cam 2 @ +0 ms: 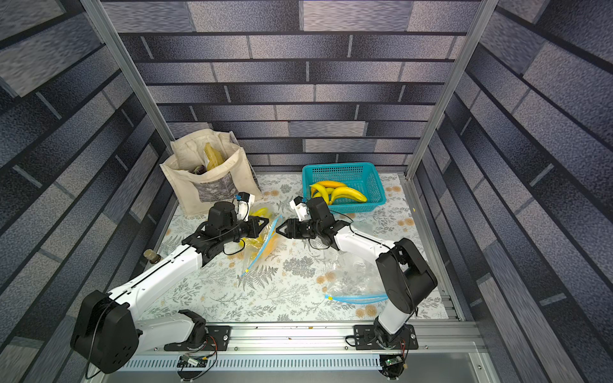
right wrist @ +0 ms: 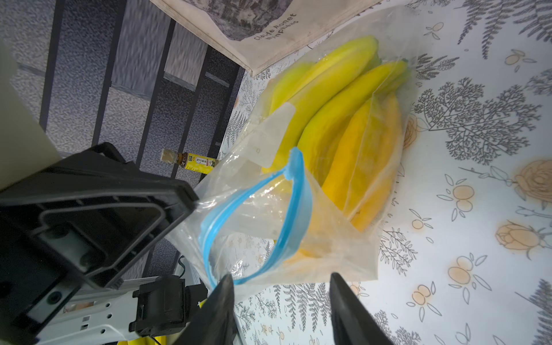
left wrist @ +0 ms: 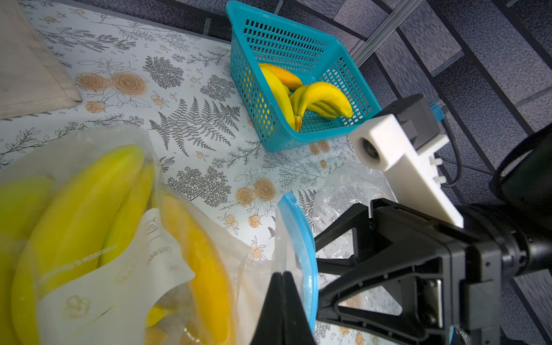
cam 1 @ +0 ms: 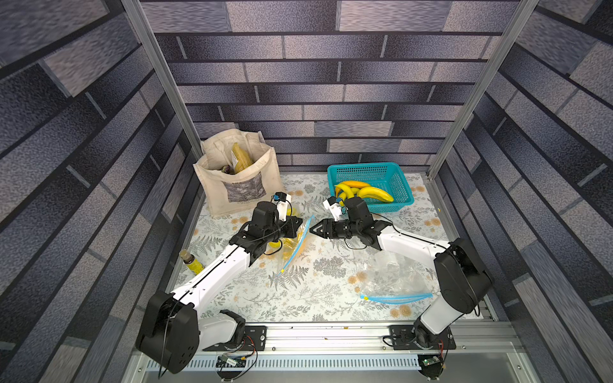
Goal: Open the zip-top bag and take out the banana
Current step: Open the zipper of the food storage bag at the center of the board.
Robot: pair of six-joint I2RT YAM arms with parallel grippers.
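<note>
Zip-top bag (right wrist: 352, 215) of bananas (right wrist: 334, 119) lay on the floral surface (cam 1: 318, 298) between the two grippers, its blue zip rim (right wrist: 294, 191) already parted into a loop. On its left, the left gripper (left wrist: 283, 288) was clenched on one lip of the mouth and held that edge up. On its right, the right gripper (right wrist: 280, 277) was released, jaws apart, tips just at the opening; whether one brushed the rim could not be told. The step in hand looked like taking hold of the other lip. To do it well, the left gripper should hold the lip taut and raised. The right gripper should straddle the other lip and close gently on it. Beyond the right gripper stood a teal basket (cam 1: 365, 164) holding loose bananas (cam 1: 365, 194).
</note>
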